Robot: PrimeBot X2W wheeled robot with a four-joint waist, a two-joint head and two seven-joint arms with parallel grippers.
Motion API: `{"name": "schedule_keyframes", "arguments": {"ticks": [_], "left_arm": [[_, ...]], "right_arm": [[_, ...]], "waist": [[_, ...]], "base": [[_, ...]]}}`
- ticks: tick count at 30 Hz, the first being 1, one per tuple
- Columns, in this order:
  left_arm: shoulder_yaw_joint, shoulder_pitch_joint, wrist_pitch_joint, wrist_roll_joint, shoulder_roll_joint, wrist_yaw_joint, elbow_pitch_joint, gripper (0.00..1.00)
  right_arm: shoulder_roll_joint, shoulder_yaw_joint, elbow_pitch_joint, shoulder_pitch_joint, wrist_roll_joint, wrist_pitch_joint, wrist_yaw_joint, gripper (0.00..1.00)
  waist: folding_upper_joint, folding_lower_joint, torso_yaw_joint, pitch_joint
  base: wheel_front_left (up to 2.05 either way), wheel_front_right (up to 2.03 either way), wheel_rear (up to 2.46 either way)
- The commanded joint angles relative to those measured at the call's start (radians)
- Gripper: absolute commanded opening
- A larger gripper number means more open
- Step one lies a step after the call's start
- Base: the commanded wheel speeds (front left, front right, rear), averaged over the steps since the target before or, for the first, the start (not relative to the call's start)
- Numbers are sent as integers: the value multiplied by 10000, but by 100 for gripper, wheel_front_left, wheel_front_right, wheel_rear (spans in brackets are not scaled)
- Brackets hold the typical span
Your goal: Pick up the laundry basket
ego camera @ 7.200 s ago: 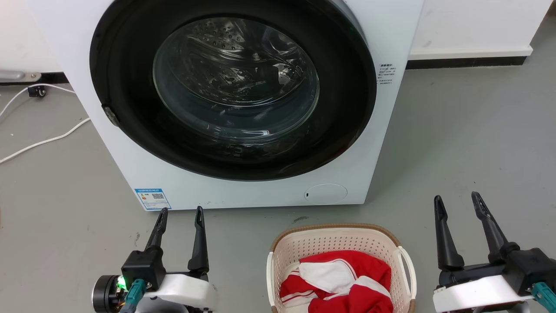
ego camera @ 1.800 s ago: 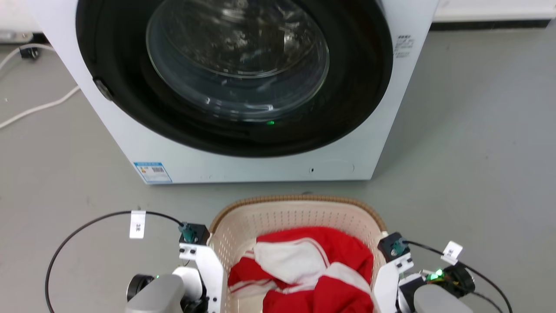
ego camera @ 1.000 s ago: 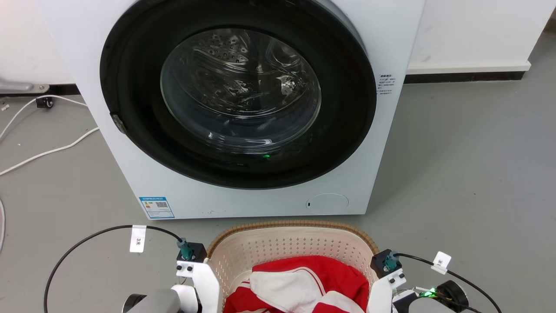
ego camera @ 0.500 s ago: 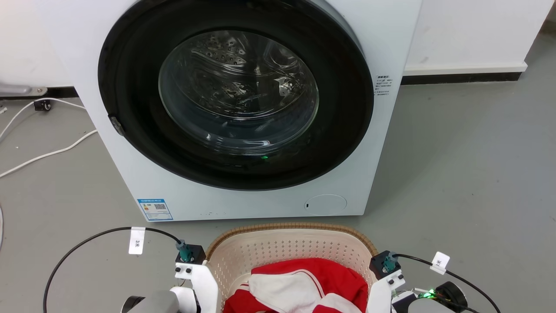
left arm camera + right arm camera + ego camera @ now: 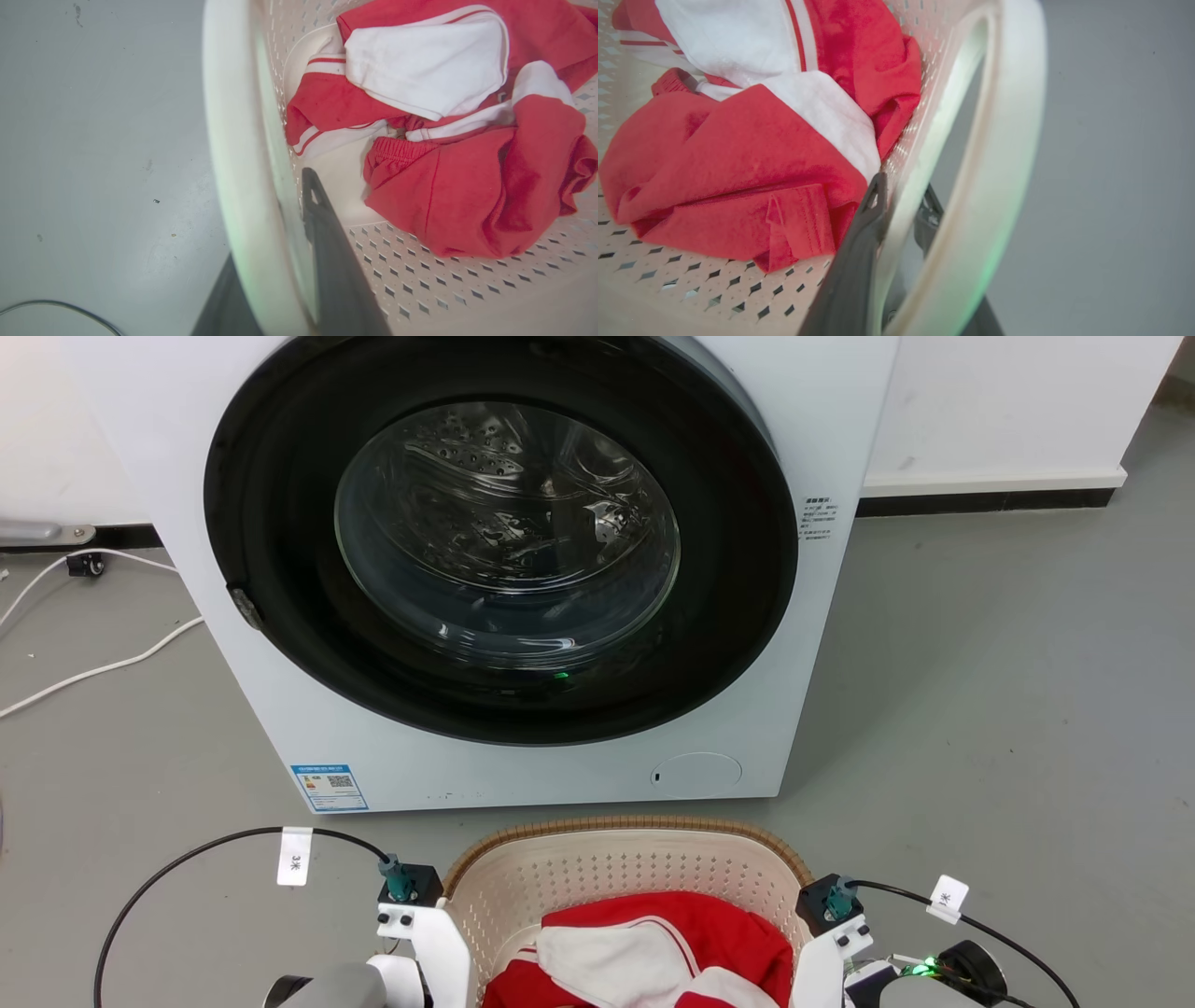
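The laundry basket sits btwn the arms: left tool & right tool each clamp a side wall, one finger inside, so lift prob. goes straight up.

Head camera facing down at washing machine, wrist cameras close along laundry basket sides, sharing red clothes.

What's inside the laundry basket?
The laundry basket holds crumpled red and white clothes, plus a finger each of left pincer and right pincer. Anything beneath the clothes is covered.
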Motion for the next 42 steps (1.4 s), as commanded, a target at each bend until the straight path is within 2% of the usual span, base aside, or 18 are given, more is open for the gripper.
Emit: {"name": "schedule_keyframes", "arguments": {"ticks": [1,42], "left_arm": [[-47,-132,-128,-19,70,-32,-1,0],[-840,-233,-302,-731,132,-32,-30,0]], "right_arm": [[-76,207,35,-16,15,-1,131,0],[-108,1517,219,-192,1416,-111,132,0]], "waist": [[-1,0,-7,3],[-1,0,-43,-58]], "base": [[0,0,0],[0,0,0]]}}
